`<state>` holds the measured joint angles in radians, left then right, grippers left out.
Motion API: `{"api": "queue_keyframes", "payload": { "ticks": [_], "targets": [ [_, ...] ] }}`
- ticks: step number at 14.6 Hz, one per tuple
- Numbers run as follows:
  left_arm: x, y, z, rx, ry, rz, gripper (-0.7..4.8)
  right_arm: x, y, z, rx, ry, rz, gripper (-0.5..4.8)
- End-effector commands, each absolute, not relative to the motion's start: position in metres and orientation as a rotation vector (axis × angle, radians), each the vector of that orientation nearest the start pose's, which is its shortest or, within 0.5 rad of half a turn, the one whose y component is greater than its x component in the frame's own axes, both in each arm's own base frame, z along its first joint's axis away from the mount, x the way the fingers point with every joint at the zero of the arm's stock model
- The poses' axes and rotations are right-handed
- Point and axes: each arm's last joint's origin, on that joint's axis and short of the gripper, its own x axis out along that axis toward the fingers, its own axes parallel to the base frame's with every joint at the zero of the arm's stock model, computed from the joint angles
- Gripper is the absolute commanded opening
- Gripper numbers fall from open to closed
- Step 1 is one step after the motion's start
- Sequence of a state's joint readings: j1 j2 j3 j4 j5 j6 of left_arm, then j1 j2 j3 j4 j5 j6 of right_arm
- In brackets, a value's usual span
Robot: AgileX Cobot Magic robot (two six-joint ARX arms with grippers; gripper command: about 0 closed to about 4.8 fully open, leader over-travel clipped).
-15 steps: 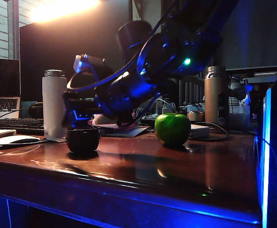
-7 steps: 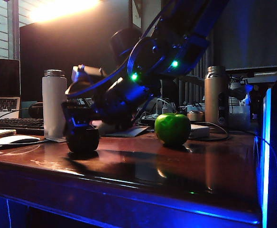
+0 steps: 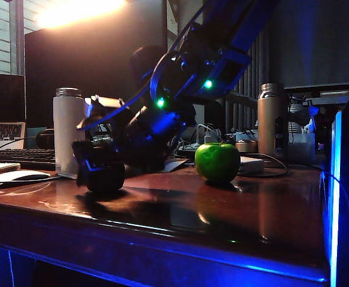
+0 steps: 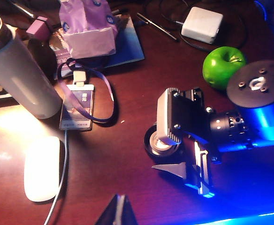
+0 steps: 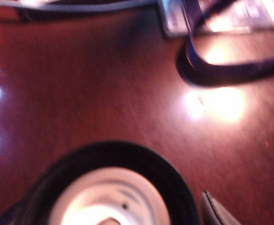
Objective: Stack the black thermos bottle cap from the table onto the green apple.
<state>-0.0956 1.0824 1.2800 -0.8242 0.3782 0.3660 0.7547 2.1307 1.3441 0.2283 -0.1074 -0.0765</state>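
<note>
The black thermos bottle cap [image 3: 106, 179] stands open side up on the table [image 3: 180, 215], left of the middle, its pale inside [image 5: 110, 197] showing. My right gripper [image 3: 101, 170] reaches across and stands open, tilted down over the cap with a finger on either side; one fingertip [image 5: 214, 212] shows beside the rim. The cap [image 4: 151, 142] lies partly under that gripper's body. The green apple [image 3: 217, 162] sits apart, right of the cap, also seen as the apple [image 4: 220, 67] from above. My left gripper [image 4: 119, 212] hangs high over the table's front, shut and empty.
A white bottle [image 3: 68, 130] stands well behind the cap, to its left. A mouse [image 4: 41, 168], a badge on a purple strap [image 4: 78, 107] and a keyboard [image 3: 20, 156] lie to the left. A white charger [image 4: 201, 24] and a steel bottle [image 3: 271, 122] stand behind the apple.
My right gripper has sunk and tipped downward, coming from just above the cap to around it. The cap, the apple and the left arm have kept still.
</note>
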Motion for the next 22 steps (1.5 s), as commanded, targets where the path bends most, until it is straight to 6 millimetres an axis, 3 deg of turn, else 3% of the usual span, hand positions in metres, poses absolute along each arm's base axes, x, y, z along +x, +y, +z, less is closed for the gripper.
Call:
{"api": "queue_keyframes", "payload": {
  "ticks": [1,5,6,8,12,16,18,22],
  "targets": [
    [0.199,-0.030,0.390,0.261,0.518,-0.567,-0.05,0.333,0.317,0.150,-0.258,0.494,0.837,4.79],
    [0.199,-0.030,0.390,0.261,0.518,-0.567,-0.05,0.333,0.317,0.151,-0.263,0.483,0.839,4.74],
    [0.199,-0.030,0.390,0.261,0.518,-0.567,-0.05,0.333,0.317,0.151,-0.263,0.484,0.840,4.30],
    [0.199,-0.030,0.390,0.261,0.518,-0.567,-0.05,0.333,0.317,0.151,-0.268,0.482,0.841,2.87],
    [0.199,-0.030,0.390,0.261,0.518,-0.567,-0.05,0.333,0.317,0.157,-0.268,0.451,0.840,2.82],
    [0.199,-0.030,0.390,0.261,0.518,-0.567,-0.05,0.330,0.313,0.191,-0.269,0.359,0.831,2.82],
    [0.199,-0.030,0.390,0.261,0.518,-0.567,-0.05,0.325,0.307,0.223,-0.257,0.286,0.811,2.82],
    [0.199,-0.030,0.390,0.261,0.518,-0.567,-0.05,0.324,0.276,0.267,-0.251,0.268,0.716,2.82]
  ]
}}
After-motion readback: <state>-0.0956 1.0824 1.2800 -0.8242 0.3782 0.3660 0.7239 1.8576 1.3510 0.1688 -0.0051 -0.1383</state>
